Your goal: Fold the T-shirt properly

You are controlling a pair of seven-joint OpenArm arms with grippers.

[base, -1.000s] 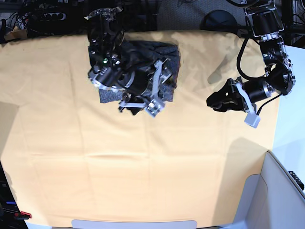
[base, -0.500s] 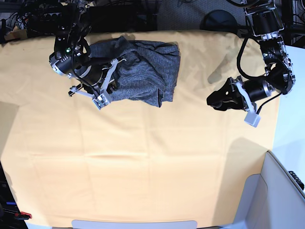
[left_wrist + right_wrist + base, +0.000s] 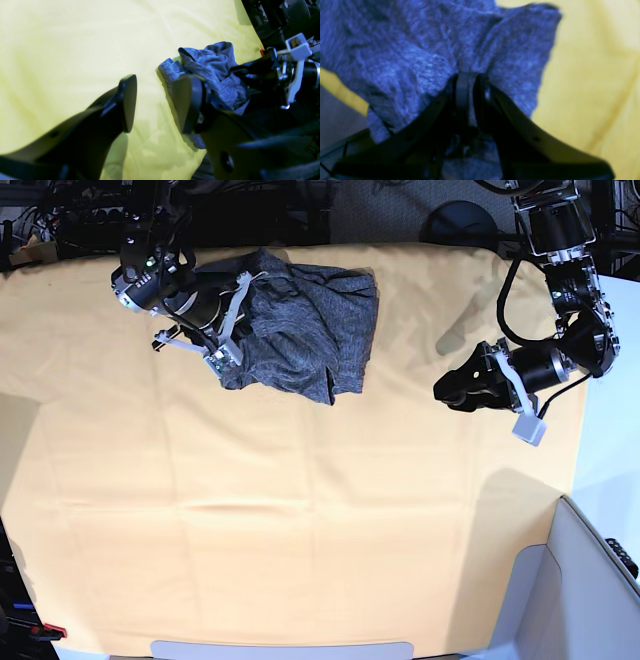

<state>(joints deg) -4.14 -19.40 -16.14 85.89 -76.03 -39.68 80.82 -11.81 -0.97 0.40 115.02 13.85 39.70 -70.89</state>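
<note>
Although the right hand [image 3: 228, 366] sat over the middle of the T-shirt [image 3: 310, 325] a second ago, hiding most of it, it now lies at the shirt's left edge in the base view, and far more of the grey knit shows. Half a second ago it was a little further left and lower; since then it has shifted slightly up and toward the shirt. The shirt is a rumpled heap at the far edge of the yellow-orange cloth [image 3: 300, 530] that covers the table, bunched rather than flat, with its left side drawn up toward that hand. The left hand [image 3: 452, 392] and its arm sit in the same spot in all three base pictures, over bare cloth well to the right of the shirt.

From its own wrist camera, the right hand [image 3: 470, 82] shows what the overhead view cannot: its two dark fingers [image 3: 462, 95] are pressed close together with a fold of the T-shirt [image 3: 420, 50] pinched between them, the fabric spilling to both sides above the tips. That picture is soft and blurred.

Seen from the left wrist camera, the left hand [image 3: 155, 102] has its fingers [image 3: 128, 100] standing apart with only yellow cloth [image 3: 62, 50] between them, gripping nothing. Beyond them lie the crumpled T-shirt [image 3: 212, 65] and part of the right arm [image 3: 287, 72].

No brand, label or writing can be read in any view; the shirt is plain.
</note>
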